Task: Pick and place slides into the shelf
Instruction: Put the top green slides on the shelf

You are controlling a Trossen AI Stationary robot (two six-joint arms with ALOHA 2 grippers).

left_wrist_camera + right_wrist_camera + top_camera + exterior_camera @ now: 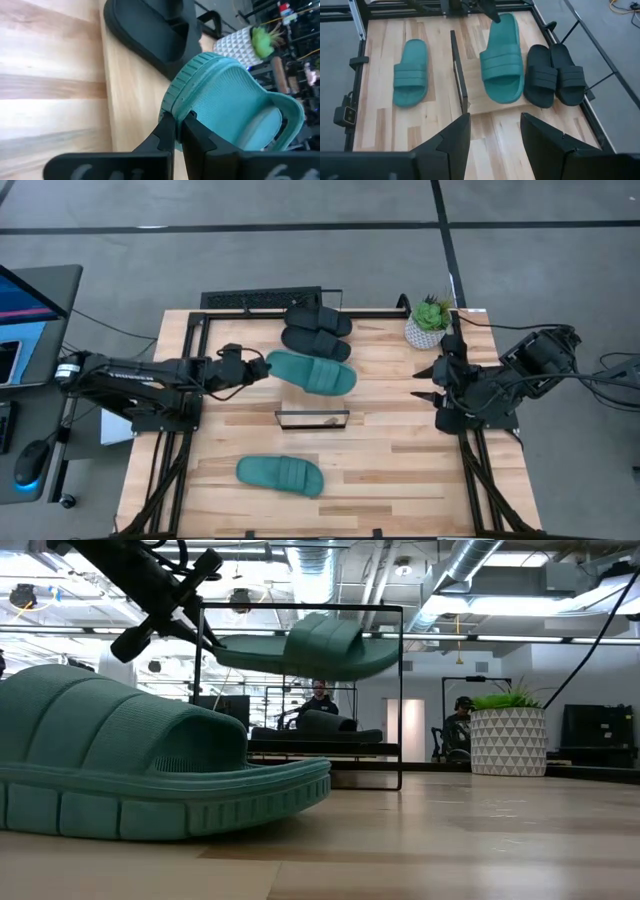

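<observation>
Light-wood worktop (400, 470) with black frame rails, grey floor around it; an office with seated people shows far back in the low view.

Nearest, lower centre of the high view: one teal slide (281, 474) lies flat on the worktop, untouched, well apart from the shelf. It fills the left foreground of the low view (thick ribbed sole, wide ribbed strap, soft-looking rubber).

Mid frame: the shelf (312, 418) shows as a thin black wire frame, and the right wrist view shows a light plank beyond it. The second teal slide (311, 372) is held in the air above the shelf area, tilted, heel end pinched by the left gripper (256, 367); the left wrist view shows the fingers (167, 131) clenched on the edge of the sole. Not yet set down.

Farther, upper centre: two black slides (318, 332) lie side by side, touching, on the plank in the right wrist view; these look already placed.

Right gripper (426, 383) waits at the right side of the worktop, fingers released and holding nothing, near a small potted plant (430, 320).

Judgement: roughly half done. Black pair shelved, one teal in transit, one teal left to pick.
</observation>
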